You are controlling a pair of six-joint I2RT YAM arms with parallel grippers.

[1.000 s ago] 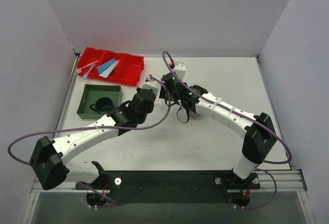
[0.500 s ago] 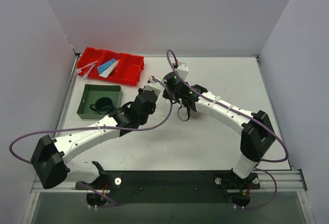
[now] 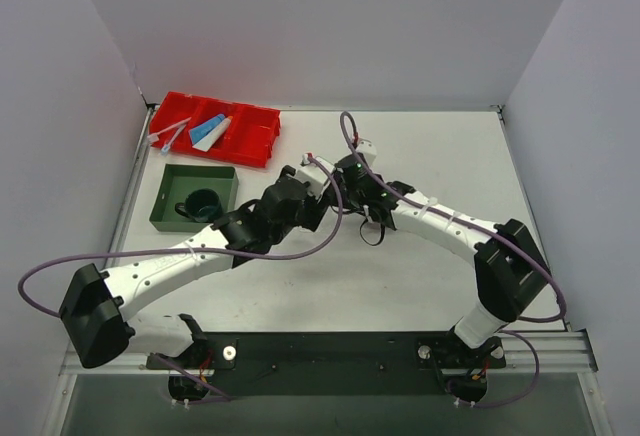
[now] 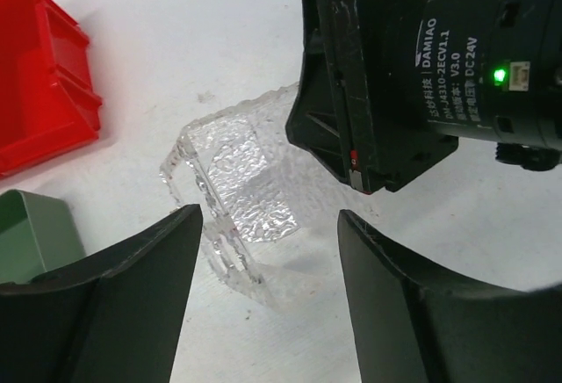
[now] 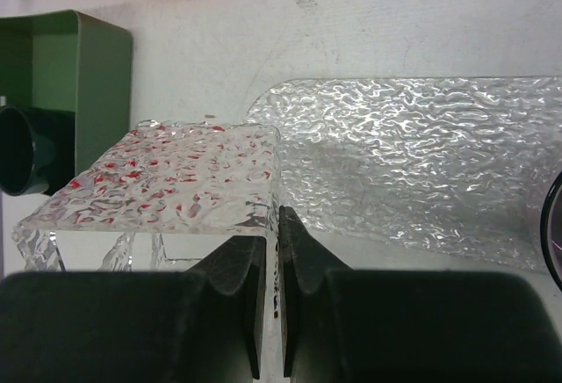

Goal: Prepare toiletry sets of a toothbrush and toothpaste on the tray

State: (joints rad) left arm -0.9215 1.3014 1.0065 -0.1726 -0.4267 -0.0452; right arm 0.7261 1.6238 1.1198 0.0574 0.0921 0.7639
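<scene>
Both wrists have shifted rightward. Right gripper [image 5: 272, 225]: clamped on the clear tray's [image 5: 176, 177] tilted edge, apparently to reposition it; left gripper [image 4: 268, 218]: spread wide, empty, alongside. Toothbrushes [image 3: 166, 137] and toothpaste tubes [image 3: 210, 132]: unfetched in the red bin [image 3: 255, 141], well apart.

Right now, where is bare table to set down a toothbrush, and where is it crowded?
Bare: the table between the right arm and the right edge; also the near patch between both arms. Crowded: the centre, where the right hand pinches the clear tray near the open left hand.
</scene>
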